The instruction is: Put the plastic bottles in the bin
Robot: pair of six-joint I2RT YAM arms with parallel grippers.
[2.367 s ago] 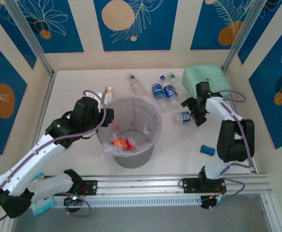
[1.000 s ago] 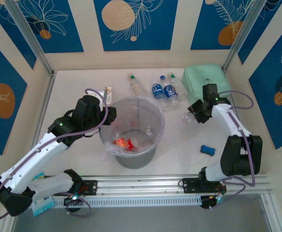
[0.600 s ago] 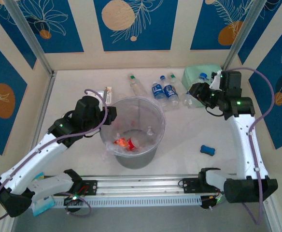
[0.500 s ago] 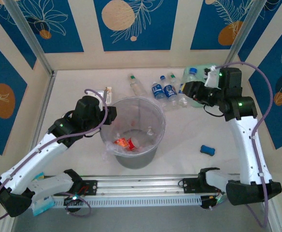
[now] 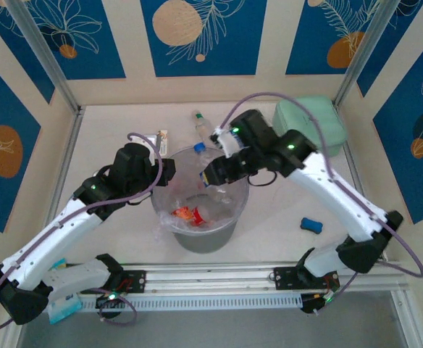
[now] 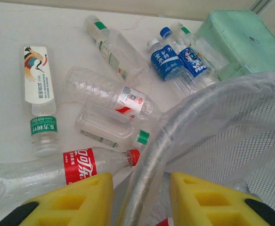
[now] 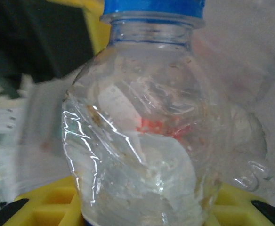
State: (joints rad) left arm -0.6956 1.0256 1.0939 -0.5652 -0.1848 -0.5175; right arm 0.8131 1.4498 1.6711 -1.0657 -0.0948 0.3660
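Right arm (image 5: 327, 185) swung over bin (image 5: 197, 243), right hand (image 5: 213, 172) grasping blue-capped bottle (image 7: 147, 122) above it, left hand (image 6: 140, 188) released, straddling rim.

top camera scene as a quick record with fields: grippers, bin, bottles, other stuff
right gripper: over the bin, shut on a clear blue-capped bottle
left gripper: fingers straddle the bin rim; clamped or not, cannot tell
in bin: a red-labelled item at the bottom
on table: at least six bottles outside the bin, among them a red-capped cola bottle, a white-labelled bottle and a blue-labelled bottle
other: mint-green case, small blue block
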